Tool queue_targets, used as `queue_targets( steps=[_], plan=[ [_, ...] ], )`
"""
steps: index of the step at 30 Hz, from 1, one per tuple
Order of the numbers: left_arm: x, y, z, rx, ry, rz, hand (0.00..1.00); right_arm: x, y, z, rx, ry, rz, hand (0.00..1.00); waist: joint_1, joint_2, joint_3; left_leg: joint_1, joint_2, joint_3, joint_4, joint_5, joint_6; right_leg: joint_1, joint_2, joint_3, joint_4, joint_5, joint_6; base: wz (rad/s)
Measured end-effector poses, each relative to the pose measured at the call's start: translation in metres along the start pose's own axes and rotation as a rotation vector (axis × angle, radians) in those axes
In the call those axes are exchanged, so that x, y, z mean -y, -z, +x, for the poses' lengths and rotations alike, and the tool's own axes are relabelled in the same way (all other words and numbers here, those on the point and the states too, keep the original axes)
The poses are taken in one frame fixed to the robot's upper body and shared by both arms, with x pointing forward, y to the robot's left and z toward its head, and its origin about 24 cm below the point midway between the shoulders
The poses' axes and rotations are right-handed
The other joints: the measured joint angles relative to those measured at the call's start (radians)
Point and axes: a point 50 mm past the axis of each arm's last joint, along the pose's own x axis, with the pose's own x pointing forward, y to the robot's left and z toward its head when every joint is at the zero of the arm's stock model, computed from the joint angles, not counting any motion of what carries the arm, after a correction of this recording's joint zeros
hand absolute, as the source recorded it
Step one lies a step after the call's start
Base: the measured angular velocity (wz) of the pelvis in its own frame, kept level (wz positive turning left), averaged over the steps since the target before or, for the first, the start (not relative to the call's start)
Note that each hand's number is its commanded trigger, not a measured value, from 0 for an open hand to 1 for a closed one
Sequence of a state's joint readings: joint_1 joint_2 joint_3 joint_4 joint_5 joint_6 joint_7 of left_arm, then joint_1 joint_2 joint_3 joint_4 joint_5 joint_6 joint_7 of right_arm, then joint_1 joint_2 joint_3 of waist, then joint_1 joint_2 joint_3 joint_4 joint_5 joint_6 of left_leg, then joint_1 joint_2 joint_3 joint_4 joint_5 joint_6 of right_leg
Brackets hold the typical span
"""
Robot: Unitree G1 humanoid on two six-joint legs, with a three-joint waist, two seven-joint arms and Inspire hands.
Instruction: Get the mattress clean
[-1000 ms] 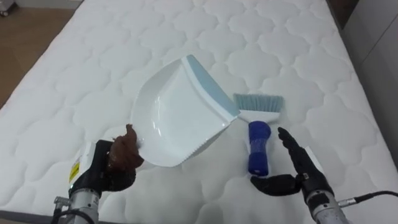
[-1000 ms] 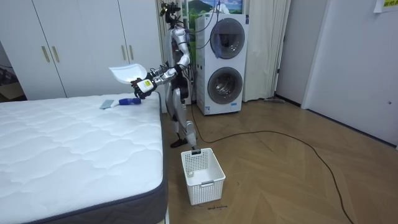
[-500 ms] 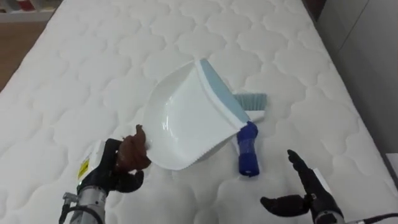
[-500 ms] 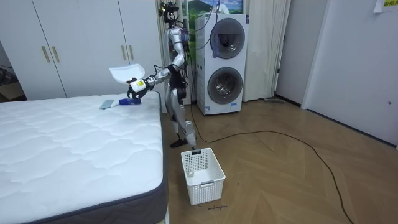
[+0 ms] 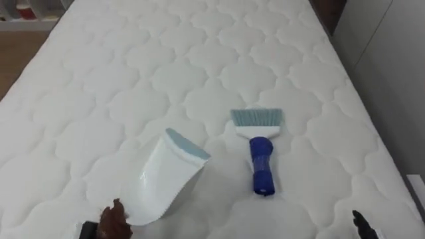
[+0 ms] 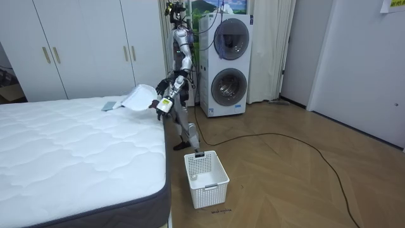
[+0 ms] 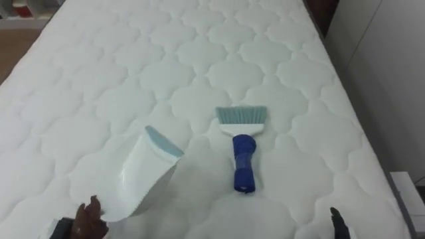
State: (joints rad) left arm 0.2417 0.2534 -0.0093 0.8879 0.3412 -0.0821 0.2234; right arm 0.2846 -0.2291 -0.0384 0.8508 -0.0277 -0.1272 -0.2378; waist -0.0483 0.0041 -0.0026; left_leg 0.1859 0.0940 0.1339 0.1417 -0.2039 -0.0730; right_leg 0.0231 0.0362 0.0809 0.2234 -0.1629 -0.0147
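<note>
While my left hand (image 5: pixel 93 230) clamps its fingers on the dustpan (image 5: pixel 166 179) over the bed (image 5: pixel 133 66), the brush (image 5: pixel 260 159) lies nearby; my right hand is open and empty. Room view: the dustpan hangs tilted at the bed's edge, so next I'd grasp the brush.

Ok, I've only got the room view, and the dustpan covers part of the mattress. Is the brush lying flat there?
Observer: Yes, the brush lies flat on the mattress, blue handle toward the robot.
Operator: Touching the dustpan?
Observer: No, the dustpan is apart, on the brush's left, light-blue lip pointing away.
Operator: Right robot hand?
Observer: A fingertip of the right robot hand shows at the lower right edge, clear of the brush.
</note>
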Motion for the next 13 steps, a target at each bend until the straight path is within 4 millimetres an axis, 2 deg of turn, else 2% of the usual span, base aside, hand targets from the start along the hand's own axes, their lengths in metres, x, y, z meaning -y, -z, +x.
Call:
queue_targets(
  steps=[5, 11, 13],
  plan=[
    [0.007, 0.034, -0.009, -0.173, 0.057, -0.041, 0.00, 0.001, 0.035, -0.003, -0.199, 0.004, -0.047, 0.00, 0.008, -0.009, 0.0042, 0.004, -0.001, -0.012, -0.002, -0.001, 0.001, 0.001, -0.001, -0.002, -0.001, -0.001, 0.002, 0.07],
    [0.021, 0.053, -0.019, -0.302, 0.145, -0.067, 0.00, 0.000, 0.063, -0.013, -0.371, -0.065, -0.168, 0.00, 0.030, -0.006, 0.0051, 0.007, 0.001, -0.013, -0.011, -0.012, 0.013, 0.000, -0.001, -0.012, 0.006, 0.001, 0.008, 0.05],
    [0.024, 0.057, -0.021, -0.335, 0.172, -0.078, 0.00, -0.001, 0.068, -0.015, -0.409, -0.098, -0.196, 0.00, 0.033, -0.002, 0.0025, 0.008, 0.001, -0.031, -0.012, -0.025, 0.016, 0.000, 0.000, -0.016, 0.013, 0.001, 0.010, 0.06]
  ],
)
